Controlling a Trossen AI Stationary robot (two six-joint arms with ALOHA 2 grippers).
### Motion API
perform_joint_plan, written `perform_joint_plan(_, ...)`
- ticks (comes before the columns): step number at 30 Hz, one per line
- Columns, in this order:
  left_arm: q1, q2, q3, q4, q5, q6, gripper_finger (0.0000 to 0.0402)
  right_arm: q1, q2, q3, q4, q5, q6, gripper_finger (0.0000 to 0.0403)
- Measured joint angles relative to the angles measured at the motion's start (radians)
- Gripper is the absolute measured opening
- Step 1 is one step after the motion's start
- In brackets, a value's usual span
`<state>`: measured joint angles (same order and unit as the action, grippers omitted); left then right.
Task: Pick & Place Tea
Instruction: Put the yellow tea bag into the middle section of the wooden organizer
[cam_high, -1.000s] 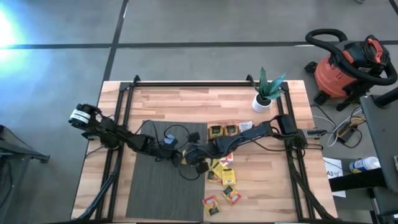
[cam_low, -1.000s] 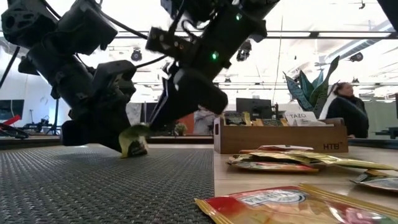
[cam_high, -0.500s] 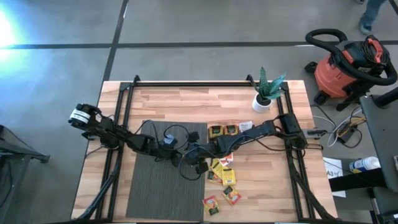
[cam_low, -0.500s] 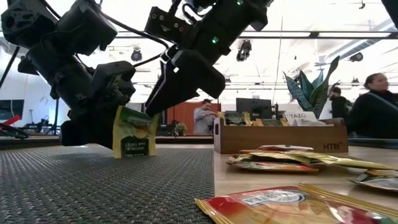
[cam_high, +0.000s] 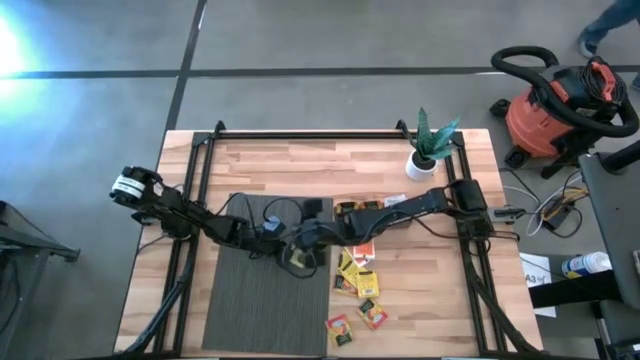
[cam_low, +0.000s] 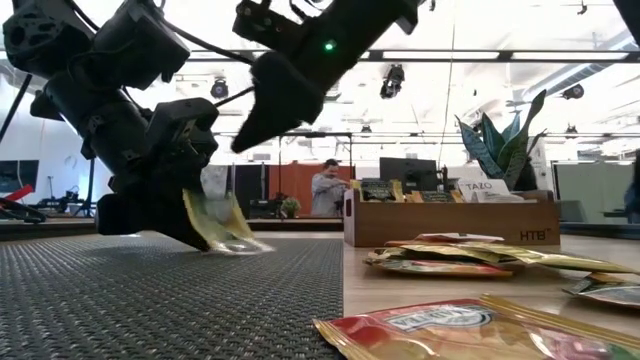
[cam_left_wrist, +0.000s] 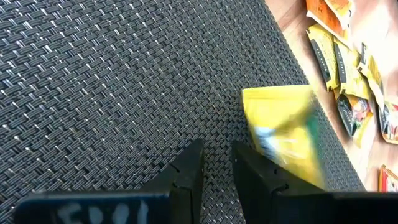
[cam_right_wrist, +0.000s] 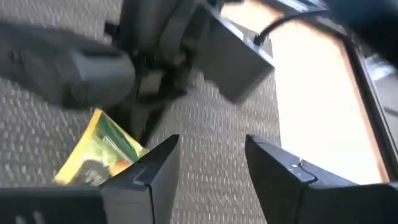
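Right gripper (cam_right_wrist: 205, 165), jaws apart, hangs above the yellow sachet (cam_low: 222, 224) lying tilted on the mat (cam_high: 265, 300), prob. released; left gripper (cam_left_wrist: 214, 165) jaws nearly together, empty, just beside it.

The counter (cam_high: 270, 165) is pale wood in glued strips with a smooth matt finish. On it lies a dark mat (cam_left_wrist: 112, 87) of coarse woven cloth or plastic weave, rough and ribbed. The yellow sachet (cam_left_wrist: 283, 134) on the mat looks like glossy foil, though it is blurred. The other sachets (cam_low: 455, 255) shine like crinkled foil. The tray (cam_low: 450, 220) is brown wood, matt.
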<state>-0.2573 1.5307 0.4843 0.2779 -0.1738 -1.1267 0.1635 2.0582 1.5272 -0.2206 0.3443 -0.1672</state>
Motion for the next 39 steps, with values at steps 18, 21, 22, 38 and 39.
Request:
perform_joint_plan(18,-0.002,-0.01,0.0,-0.007,-0.001,0.008,0.0084,-0.054,-0.017,-0.053,-0.259,-0.322,0.363,0.0173)
perform_joint_plan(21,-0.003,-0.051,0.0,-0.015,0.001,0.033,0.0084,-0.023,-0.032,-0.065,-0.255,-0.323,0.257,0.0173)
perform_joint_plan(22,-0.003,-0.073,0.0,-0.013,0.001,0.045,0.0084,-0.013,-0.033,-0.066,-0.258,-0.328,0.256,0.0173)
perform_joint_plan(38,-0.069,-0.044,0.001,0.073,-0.017,0.223,0.0084,-0.008,-0.013,-0.082,-0.178,-0.525,1.191,0.0153)
perform_joint_plan(39,-0.071,-0.021,0.001,0.108,-0.012,0.216,0.0084,-0.008,-0.011,-0.084,-0.182,-0.522,1.207,0.0153)
